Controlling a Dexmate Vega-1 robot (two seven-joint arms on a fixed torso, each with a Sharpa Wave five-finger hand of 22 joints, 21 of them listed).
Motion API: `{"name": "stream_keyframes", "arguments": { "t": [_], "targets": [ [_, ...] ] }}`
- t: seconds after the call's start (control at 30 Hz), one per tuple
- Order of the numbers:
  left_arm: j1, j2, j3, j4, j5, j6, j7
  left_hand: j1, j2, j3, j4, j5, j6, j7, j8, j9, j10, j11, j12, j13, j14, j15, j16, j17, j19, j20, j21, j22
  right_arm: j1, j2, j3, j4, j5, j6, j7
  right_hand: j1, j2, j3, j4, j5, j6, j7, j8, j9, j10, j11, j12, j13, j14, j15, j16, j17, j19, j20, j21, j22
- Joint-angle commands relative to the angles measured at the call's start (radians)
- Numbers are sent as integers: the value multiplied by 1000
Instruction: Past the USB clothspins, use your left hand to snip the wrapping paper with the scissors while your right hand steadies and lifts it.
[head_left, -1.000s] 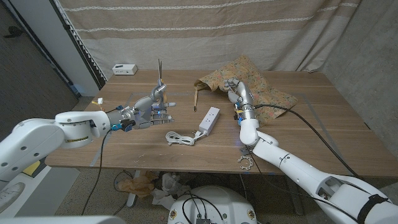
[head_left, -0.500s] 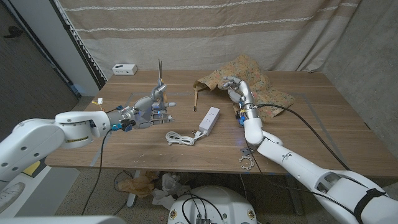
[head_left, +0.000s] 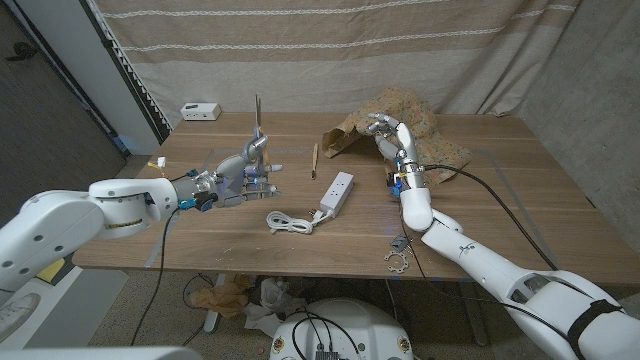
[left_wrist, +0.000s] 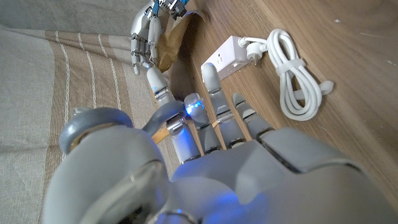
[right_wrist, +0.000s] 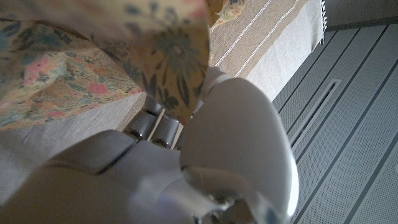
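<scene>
Wrapping paper (head_left: 420, 135), floral and crumpled, lies at the far right of the tabletop (head_left: 480, 215), its near edge raised off the wood by the right hand (head_left: 392, 138), whose fingers pinch the sheet, apparently so that blades can reach under a free edge. Scissors (head_left: 258, 125) stand blades-up in the left hand (head_left: 240, 170), which is closed on their handles, well apart from the paper beyond the white power strip (head_left: 336, 192), a sign, I judge, that cutting has not begun. That arm reaches in level from the left, while the right forearm rises steeply toward the paper.
</scene>
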Motion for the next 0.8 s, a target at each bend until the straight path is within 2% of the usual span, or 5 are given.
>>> {"name": "stream_keyframes", "arguments": {
  "t": [0.03, 0.27, 0.43, 0.8],
  "targets": [
    [-27, 5, 22, 20, -11, 5, -12, 10, -6, -2, 4, 5, 38, 42, -1, 2, 37, -33, 1, 4, 3, -150, 2, 3, 6, 0, 3, 2, -43, 20, 81, -20, 77, 62, 4, -21, 63, 136, 144, -11, 2, -8, -3, 7, -9, 2, 16, 22, 126, -161, 268, 373, -4, -153, 2, 2],
    [-68, 14, 75, 45, -4, -16, -36, 11, -9, -3, 4, 5, 37, 41, -2, 2, 37, -33, 0, 4, 2, -150, 0, 2, 6, 0, 3, 2, -60, 50, 117, -36, 138, 105, 42, -16, 62, 136, 148, -22, -1, -6, -3, 12, -14, 2, 27, 46, 121, -161, 264, 367, -7, -154, 4, 4],
    [-101, 18, 123, 66, 2, -40, -58, 11, -9, -3, 5, 5, 37, 41, -2, 2, 36, -33, 0, 4, 4, -150, 0, 3, 6, 0, 3, 2, -90, 68, 151, -96, 192, 88, 72, -11, 62, 137, 149, -28, -1, -6, -4, 15, -18, 1, 33, 60, 120, -161, 264, 365, -8, -155, 4, 5],
    [-107, 33, 148, 76, -7, -70, -67, 11, -11, -4, 6, 6, 36, 41, -3, 3, 35, -34, 0, 4, 5, -151, -1, 2, 6, 0, 3, 2, -121, 123, 192, -150, 279, 85, 137, -2, 61, 137, 149, -39, -16, 4, -13, 14, -14, 10, 47, 83, 115, -161, 261, 356, -9, -155, 8, 8]
  ]
}}
